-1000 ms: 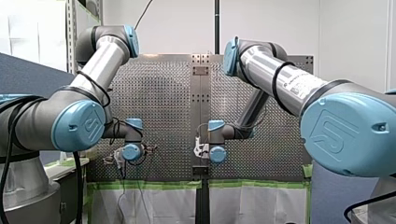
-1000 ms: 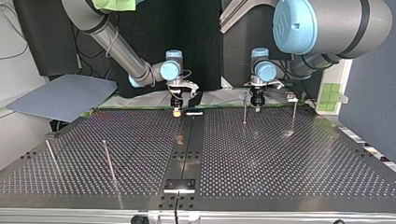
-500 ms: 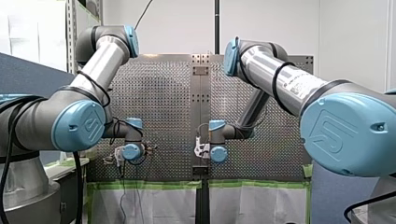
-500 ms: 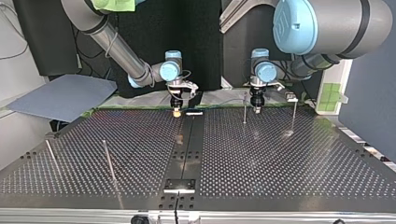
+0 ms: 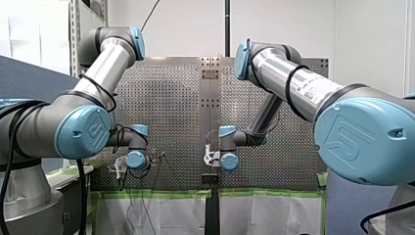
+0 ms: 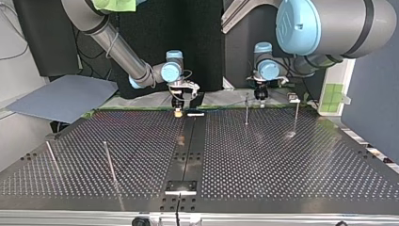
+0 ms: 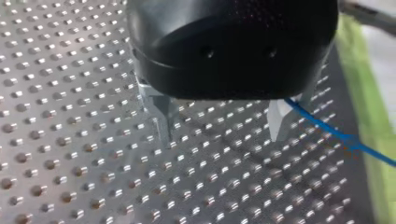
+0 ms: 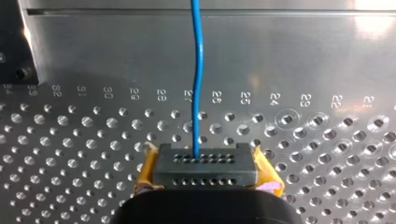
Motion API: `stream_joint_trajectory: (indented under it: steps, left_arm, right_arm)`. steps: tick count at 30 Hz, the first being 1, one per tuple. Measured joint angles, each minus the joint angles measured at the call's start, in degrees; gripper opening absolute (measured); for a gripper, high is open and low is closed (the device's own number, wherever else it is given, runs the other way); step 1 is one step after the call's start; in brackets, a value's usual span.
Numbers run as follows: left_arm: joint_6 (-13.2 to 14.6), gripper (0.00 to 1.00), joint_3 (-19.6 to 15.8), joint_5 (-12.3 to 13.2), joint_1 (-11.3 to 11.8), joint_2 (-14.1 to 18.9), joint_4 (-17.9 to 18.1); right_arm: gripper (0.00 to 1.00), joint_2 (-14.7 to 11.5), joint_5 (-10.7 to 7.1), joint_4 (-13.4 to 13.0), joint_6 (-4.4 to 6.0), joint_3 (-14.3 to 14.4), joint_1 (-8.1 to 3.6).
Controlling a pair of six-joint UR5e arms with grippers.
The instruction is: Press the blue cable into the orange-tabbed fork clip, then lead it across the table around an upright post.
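1. My right gripper (image 8: 204,169) is clamped on a grey block with rows of holes, and the blue cable (image 8: 198,84) runs straight ahead from the fingertips over the perforated table (image 8: 70,140).
2. My left gripper (image 7: 218,122) has its jaws apart and empty; the cable slants past outside one finger.

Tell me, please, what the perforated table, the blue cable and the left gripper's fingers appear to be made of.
The perforated table: metal, probably aluminium or steel, with a brushed, shiny finish; its holes catch bright glints. The blue cable: thin flexible wire in smooth, likely plastic, insulation; it curves gently. My left gripper's fingers: bare pale metal, dull grey sheen, no pads visible.
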Motion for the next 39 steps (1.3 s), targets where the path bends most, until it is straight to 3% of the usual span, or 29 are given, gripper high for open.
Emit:
stream_joint_trajectory:
  steps: [20, 30, 39]
  left_arm:
    - [-1.1, 1.00, -8.9, 9.2, 0.8, 0.7, 5.9]
    - [-1.2, 1.00, -11.9, 14.0, 1.2, 1.7, 10.7]
    - [-1.5, 1.00, -14.2, 14.4, 1.3, 3.1, 14.6]
  right_arm:
    - [0.00, 0.0, 0.00, 1.3, -0.08, 0.0, -0.02]
    - [0.00, 0.0, 0.00, 1.4, -0.09, 0.0, -0.14]
    - [0.00, 0.0, -0.02, 1.4, -0.17, 0.0, -0.17]
